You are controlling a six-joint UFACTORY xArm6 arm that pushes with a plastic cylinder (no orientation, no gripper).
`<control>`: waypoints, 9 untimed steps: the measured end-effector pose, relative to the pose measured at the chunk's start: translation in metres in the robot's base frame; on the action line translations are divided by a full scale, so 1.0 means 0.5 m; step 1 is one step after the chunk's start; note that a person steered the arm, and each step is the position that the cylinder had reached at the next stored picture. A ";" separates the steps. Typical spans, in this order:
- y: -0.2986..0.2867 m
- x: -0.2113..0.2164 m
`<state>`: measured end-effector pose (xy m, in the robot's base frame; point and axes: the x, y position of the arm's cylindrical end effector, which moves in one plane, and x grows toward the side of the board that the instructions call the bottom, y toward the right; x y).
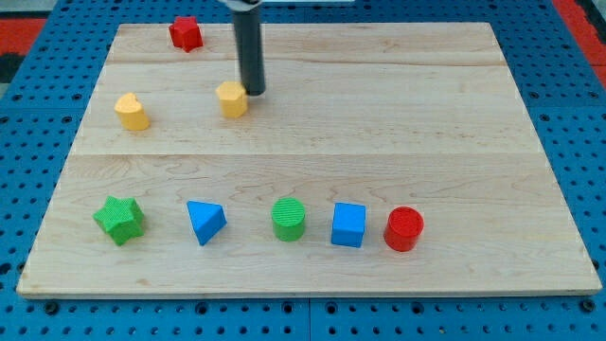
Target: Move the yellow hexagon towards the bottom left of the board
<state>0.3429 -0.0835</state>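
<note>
The yellow hexagon sits upper left of centre on the wooden counter, my tip touching its right side; the rod carries no jaws. A yellow heart-like block lies further left; a green star occupies the lower left, a blue triangle beside it.

Wooden board on blue pegboard, carrying coloured blocks.
</note>
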 end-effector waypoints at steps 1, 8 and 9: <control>-0.075 0.059; -0.335 0.206; -0.356 0.213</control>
